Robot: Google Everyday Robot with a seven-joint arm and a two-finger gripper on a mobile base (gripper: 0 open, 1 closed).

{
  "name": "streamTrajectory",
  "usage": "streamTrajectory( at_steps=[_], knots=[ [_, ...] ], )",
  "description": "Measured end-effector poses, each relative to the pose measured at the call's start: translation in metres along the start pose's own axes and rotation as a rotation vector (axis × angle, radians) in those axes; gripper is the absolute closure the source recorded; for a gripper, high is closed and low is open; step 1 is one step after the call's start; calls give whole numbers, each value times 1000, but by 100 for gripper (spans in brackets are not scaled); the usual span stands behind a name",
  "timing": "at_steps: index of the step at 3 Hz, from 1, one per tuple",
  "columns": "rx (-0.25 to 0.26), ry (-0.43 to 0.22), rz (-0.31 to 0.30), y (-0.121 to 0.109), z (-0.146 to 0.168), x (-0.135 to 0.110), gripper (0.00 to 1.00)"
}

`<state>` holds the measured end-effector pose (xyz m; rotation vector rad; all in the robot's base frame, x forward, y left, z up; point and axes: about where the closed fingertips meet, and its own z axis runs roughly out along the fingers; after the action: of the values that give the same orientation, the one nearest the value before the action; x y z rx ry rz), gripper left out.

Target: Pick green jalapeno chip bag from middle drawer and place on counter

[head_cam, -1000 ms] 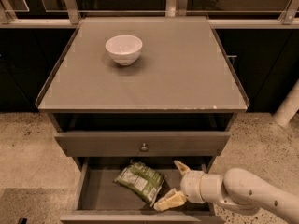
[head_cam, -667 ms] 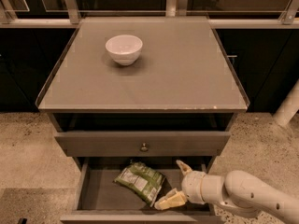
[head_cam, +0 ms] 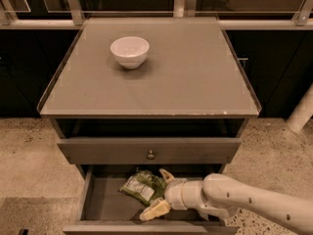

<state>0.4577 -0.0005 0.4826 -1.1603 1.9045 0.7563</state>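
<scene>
Lying near the back edge of the drawer floor, the bag looks light, soft and crinkly (slippery foil, probably), so the gripper, spread wide astride the bag's right end and holding nothing, should pinch that end firmly.

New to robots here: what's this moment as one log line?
stage: grasp approach | hand: open, inside middle drawer, at green jalapeno chip bag | bag: lying in drawer | counter: bag not there yet
</scene>
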Motion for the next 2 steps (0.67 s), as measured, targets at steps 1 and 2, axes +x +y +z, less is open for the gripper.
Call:
streamTrajectory(
  at_steps=[1,2],
  knots=[
    [-3,0,-2,1,2,-1,0],
    [15,-3,-19,-10,10,2,0]
  ],
)
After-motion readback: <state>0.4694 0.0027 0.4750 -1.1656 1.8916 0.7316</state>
